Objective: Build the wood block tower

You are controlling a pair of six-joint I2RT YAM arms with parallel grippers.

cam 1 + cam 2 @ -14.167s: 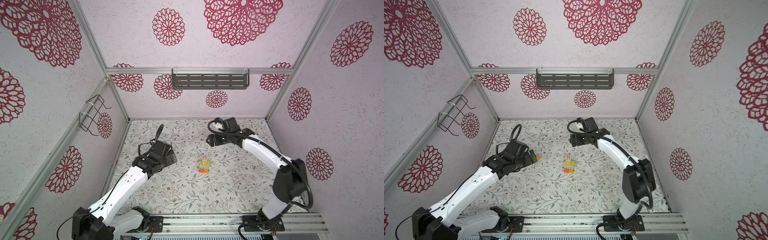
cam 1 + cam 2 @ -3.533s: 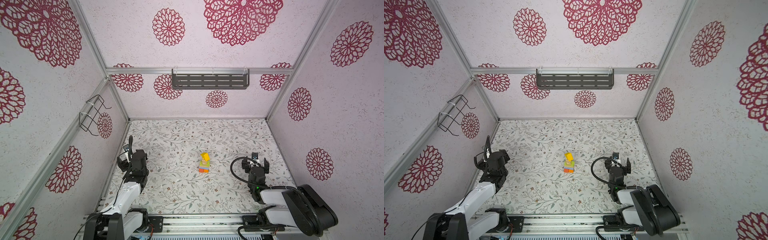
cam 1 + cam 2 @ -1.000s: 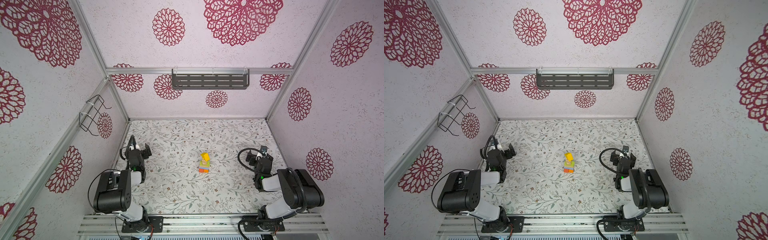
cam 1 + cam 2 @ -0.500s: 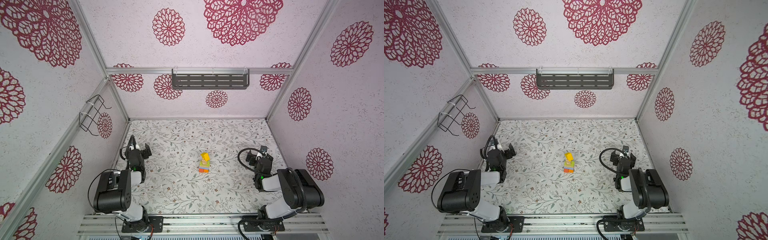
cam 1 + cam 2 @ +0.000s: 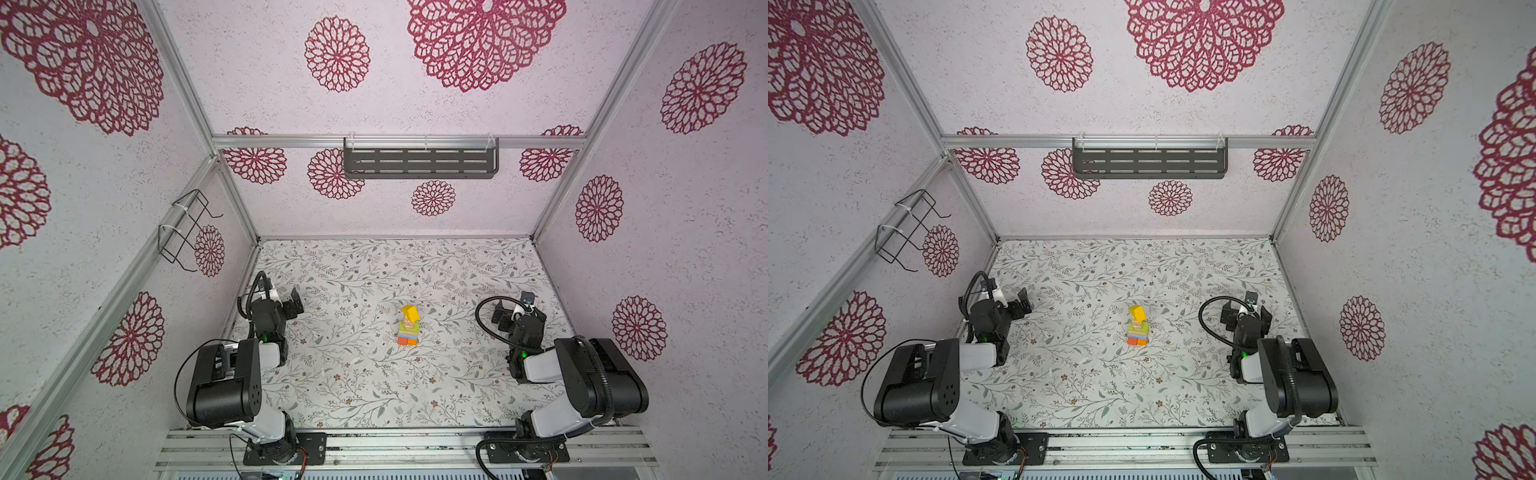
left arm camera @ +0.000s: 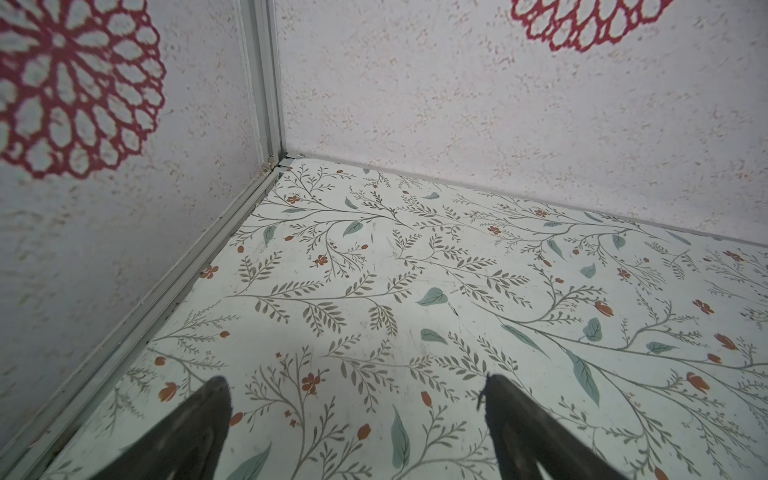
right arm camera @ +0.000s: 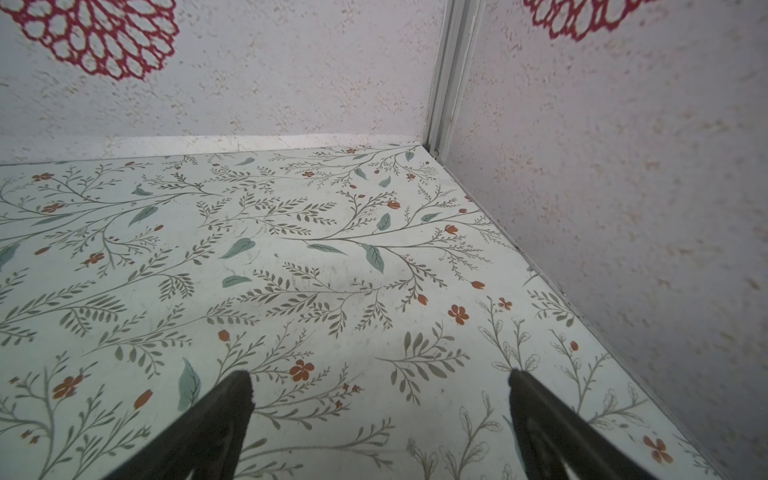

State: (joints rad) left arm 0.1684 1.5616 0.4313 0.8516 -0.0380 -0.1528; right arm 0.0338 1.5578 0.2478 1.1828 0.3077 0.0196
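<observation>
Both arms, earlier extended, are now sitting folded at left and right; left gripper (image 6: 353,384) and right gripper (image 7: 380,376) are holding jaws apart, empty. The narrow multicolour wood-block tower (image 5: 409,328) is standing mid-scene on the floral table (image 5: 353,374), between them.

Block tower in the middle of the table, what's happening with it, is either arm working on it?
Nothing is handling it. The tower stands alone on the table, orange-red base up to the yellow roof piece on top. The left gripper and right gripper are open and empty, parked at the table's side edges, well apart from it. The build looks finished.
</observation>
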